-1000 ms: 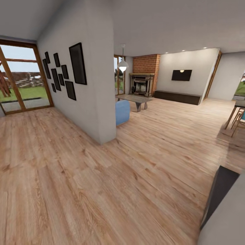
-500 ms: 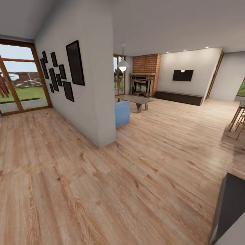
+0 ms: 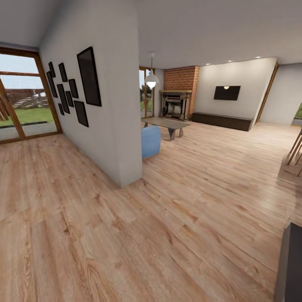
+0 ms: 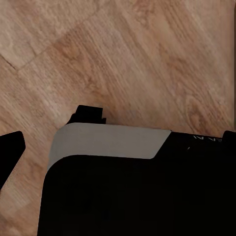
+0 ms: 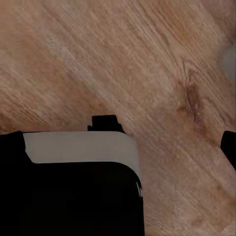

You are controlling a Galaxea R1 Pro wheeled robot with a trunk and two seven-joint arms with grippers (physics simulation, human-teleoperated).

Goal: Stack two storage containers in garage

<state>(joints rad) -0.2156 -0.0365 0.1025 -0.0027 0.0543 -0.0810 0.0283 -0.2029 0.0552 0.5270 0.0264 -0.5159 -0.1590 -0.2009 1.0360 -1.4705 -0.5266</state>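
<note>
Across light plank flooring [image 3: 188, 201] the living room's brick fireplace [image 3: 179, 90], wall TV [image 3: 227, 92] and low console [image 3: 222, 121] lie ahead beyond a picture-hung wall [image 3: 105, 84], no legible writing, either tool's clench indiscernible.

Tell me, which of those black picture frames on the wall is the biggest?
The tall black frame nearest the wall's corner, at the right end of the cluster. It stands far taller than the smaller frames grouped toward the glass door.
</note>
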